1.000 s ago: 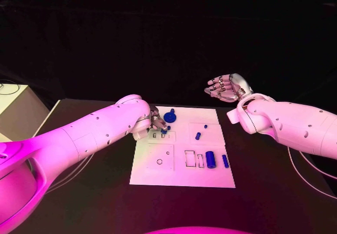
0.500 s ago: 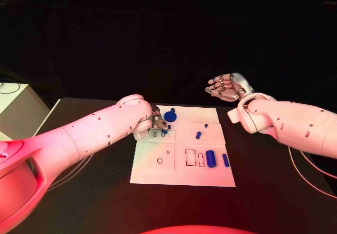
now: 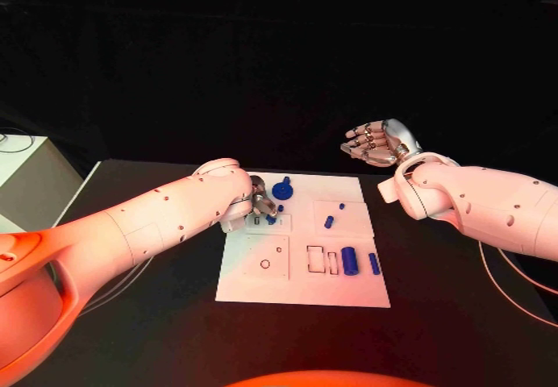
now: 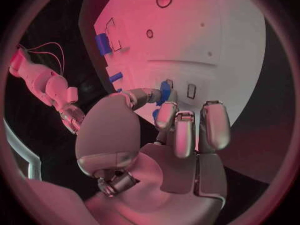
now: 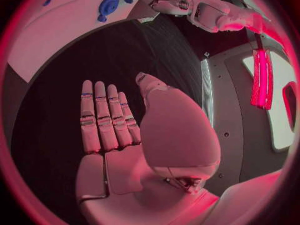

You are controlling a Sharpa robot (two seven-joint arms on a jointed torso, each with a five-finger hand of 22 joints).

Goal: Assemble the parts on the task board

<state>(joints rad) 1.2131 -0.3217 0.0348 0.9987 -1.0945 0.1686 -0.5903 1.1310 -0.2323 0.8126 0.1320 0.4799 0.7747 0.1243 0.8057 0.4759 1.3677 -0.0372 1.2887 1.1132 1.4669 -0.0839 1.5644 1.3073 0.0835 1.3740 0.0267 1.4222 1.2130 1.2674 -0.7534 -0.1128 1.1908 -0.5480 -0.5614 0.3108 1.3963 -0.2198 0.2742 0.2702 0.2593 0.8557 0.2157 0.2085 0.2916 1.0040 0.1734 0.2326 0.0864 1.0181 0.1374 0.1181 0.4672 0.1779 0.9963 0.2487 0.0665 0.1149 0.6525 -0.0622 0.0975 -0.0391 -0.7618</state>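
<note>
While a small blue part point(image 4: 164, 91) is pinched between thumb and fingertip, the left robot hand point(image 3: 260, 199) is held low over the far left area of the task board point(image 3: 302, 282), its other fingers point(image 4: 212, 125) lying close side by side. In the left wrist view the pinched part is seen right above two small rectangular slots point(image 4: 191, 90) in the board; contact with the board cannot be told. The right robot hand point(image 3: 374, 143) is raised beyond the far right corner of the board, well apart from it, nothing held. Its state is unclear: in the head view the fingers look curled inward, while in the right wrist view they lie straight and pressed together beside the thumb.

On the board, a blue round gear-like part point(image 3: 281, 192) lies just beside the left robot hand, near the far edge. A short blue peg point(image 3: 329, 222) and a tiny blue piece point(image 3: 341, 206) are seen in the right middle panel. Nearer the robot, a thick blue cylinder point(image 3: 349, 261) lies beside a rectangular outline point(image 3: 315, 260), with a thinner blue rod point(image 3: 373, 264) just to its right. A small ring outline point(image 3: 265, 264) is marked on the left near panel. The board rests on the black surface point(image 3: 139, 322).
</note>
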